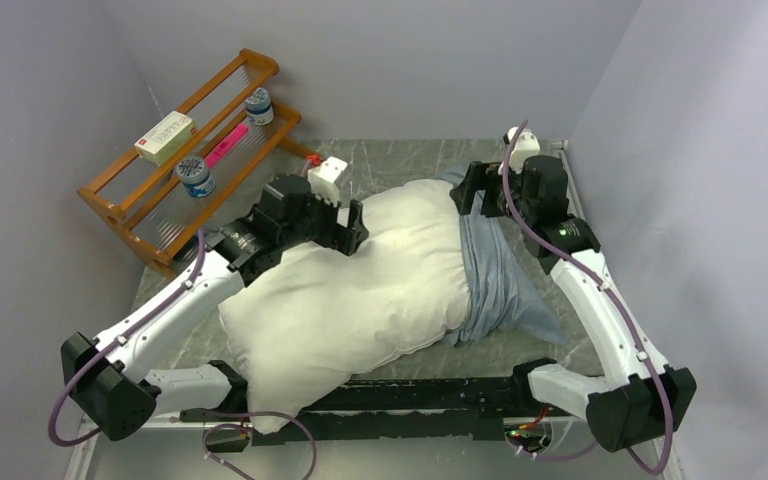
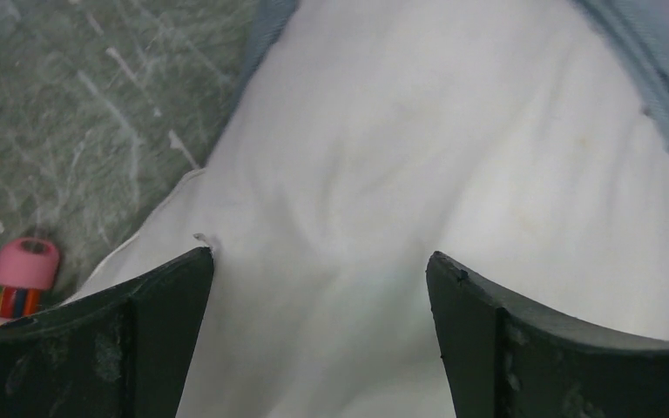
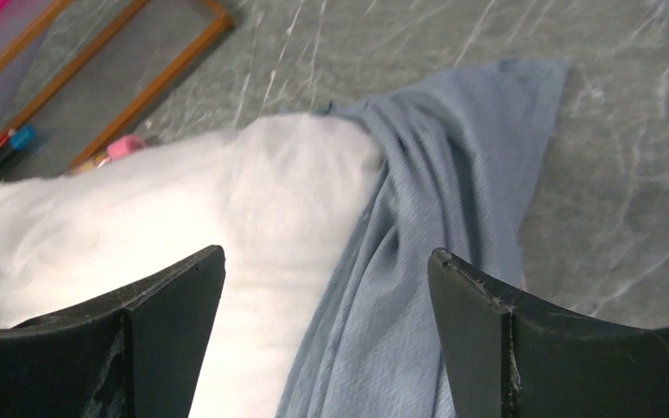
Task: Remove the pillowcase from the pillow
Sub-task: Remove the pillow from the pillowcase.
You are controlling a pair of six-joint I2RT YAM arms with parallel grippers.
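Observation:
The white pillow [image 1: 355,290] lies across the table, most of it bare. The blue-grey pillowcase [image 1: 500,280] is bunched over the pillow's right end and spills onto the table. My left gripper [image 1: 355,228] is open over the pillow's upper left part; in the left wrist view the pillow [image 2: 418,174] fills the space between the fingers [image 2: 139,340], and the pillowcase [image 2: 662,78] shows at the right edge. My right gripper [image 1: 470,190] is open above the pillowcase's far end; in the right wrist view the pillowcase [image 3: 453,200] and the pillow [image 3: 192,200] lie below it.
A wooden rack [image 1: 185,160] stands at the back left with a box, two jars and a pink item on it. The small white block [image 1: 328,175] by the rack's end is part of my left gripper. Grey walls close in on the left, back and right sides.

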